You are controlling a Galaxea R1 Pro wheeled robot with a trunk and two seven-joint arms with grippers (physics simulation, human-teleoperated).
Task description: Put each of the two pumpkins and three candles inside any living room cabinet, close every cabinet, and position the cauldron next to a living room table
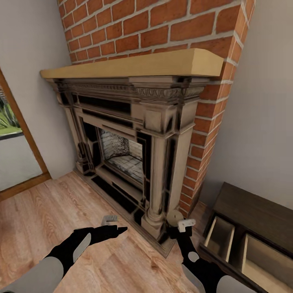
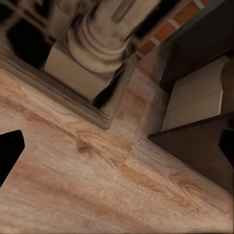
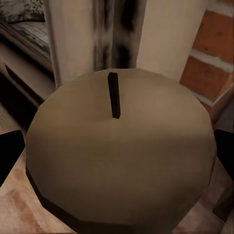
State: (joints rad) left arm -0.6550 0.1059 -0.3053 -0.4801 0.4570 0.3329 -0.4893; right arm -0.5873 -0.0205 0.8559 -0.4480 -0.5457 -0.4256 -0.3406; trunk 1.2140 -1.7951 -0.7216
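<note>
One candle [image 3: 119, 151] on show here, a stubby tan cylinder with a thin dark wick, and it sits right between the fingers of the right gripper [image 1: 179, 223], which are clamped on its sides. In the right wrist view the black fingertips [image 3: 10, 156] press in at either flank of the candle. From the head camera that candle [image 1: 174, 216] is a pale disc just beside the base of the fireplace column, at the tip of the right arm.

One cabinet [image 1: 260, 215], low and dark brown, down at the right against the grey wall. Two pale-lined compartments [image 1: 219, 238] stand open on its near side, facing up toward the camera. The left wrist view catches the corner of that cabinet [image 2: 195, 141] too, with one pale compartment showing.

Two arms, both black with grey sleeves. The left gripper [image 1: 116, 228] hovers over bare floor, holding nothing; whether its fingers are apart or together I cannot tell from these views.

One fireplace [image 1: 134, 138], ornate, carved, cream and black, under a plain light wooden mantel [image 1: 134, 65]. A red brick chimney [image 1: 162, 28] rises behind it. The floor [image 1: 49, 215] is warm wood plank throughout. Grey walls on both sides, and a wood-framed doorway [image 1: 18, 122] at far left with green beyond.
</note>
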